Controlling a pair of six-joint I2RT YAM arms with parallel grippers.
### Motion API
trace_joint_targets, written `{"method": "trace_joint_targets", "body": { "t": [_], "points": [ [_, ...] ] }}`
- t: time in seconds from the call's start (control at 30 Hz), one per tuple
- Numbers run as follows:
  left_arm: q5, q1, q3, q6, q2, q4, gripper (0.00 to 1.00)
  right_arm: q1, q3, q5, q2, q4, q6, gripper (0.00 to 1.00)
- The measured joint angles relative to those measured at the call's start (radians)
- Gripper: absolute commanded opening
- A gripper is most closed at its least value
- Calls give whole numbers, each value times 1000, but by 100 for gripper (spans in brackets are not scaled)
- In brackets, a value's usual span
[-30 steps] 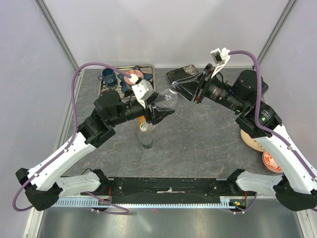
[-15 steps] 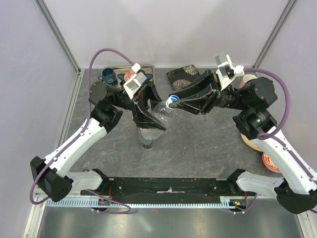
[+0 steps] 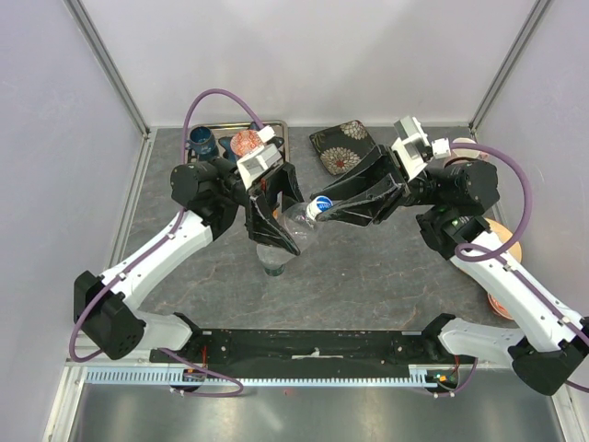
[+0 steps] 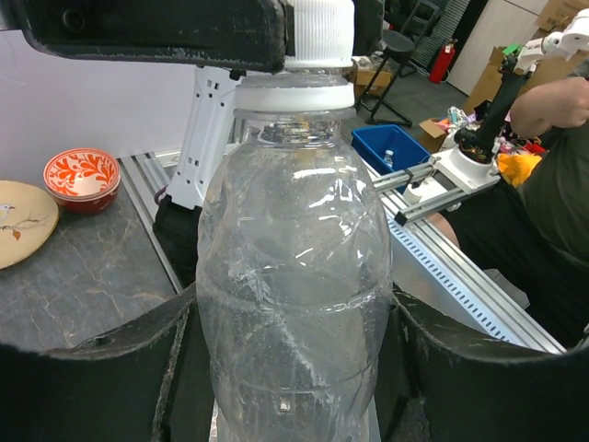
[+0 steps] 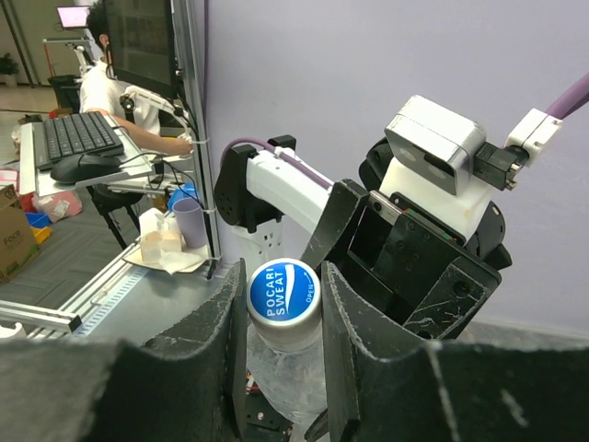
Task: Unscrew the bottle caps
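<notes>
A clear plastic bottle (image 3: 296, 219) hangs tilted above the table, and my left gripper (image 3: 281, 226) is shut on its body. In the left wrist view the bottle (image 4: 294, 230) fills the space between the two fingers of the left gripper (image 4: 294, 368). Its blue-and-white bottle cap (image 3: 319, 204) points right, with my right gripper (image 3: 322, 210) shut on it. The right wrist view shows the cap (image 5: 284, 292) face-on between the right gripper (image 5: 282, 285) fingers, which stand against its sides. A second clear bottle (image 3: 273, 261) stands on the table below; its cap is hidden.
A metal tray (image 3: 283, 138) at the back left holds a blue mug (image 3: 202, 141) and an orange-patterned cup (image 3: 246, 143). A dark patterned plate (image 3: 341, 145) lies at the back centre. A wooden plate (image 3: 504, 241) and a red bowl (image 3: 500, 299) sit at the right, partly under my right arm.
Both arms have swung while staying on the bottle. The bottle has shifted and tilted, the cap has moved down the view, and both wrists have turned.
</notes>
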Motion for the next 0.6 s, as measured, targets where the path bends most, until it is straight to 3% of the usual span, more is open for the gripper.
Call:
{"method": "trace_joint_targets", "body": {
  "t": [0.07,0.23,0.37,0.6],
  "points": [
    [3,-1,0,-11,2,14,42,0,-5,-4,0,16,15,0],
    [8,-4,0,-6,3,-8,43,0,15,1,-10,-72,-24,24],
    [2,-3,0,73,-13,-117,45,0,53,26,-17,-204,-78,41],
    [-49,-3,2,268,-56,-365,47,5,71,82,-30,-320,-100,47]
  ]
}}
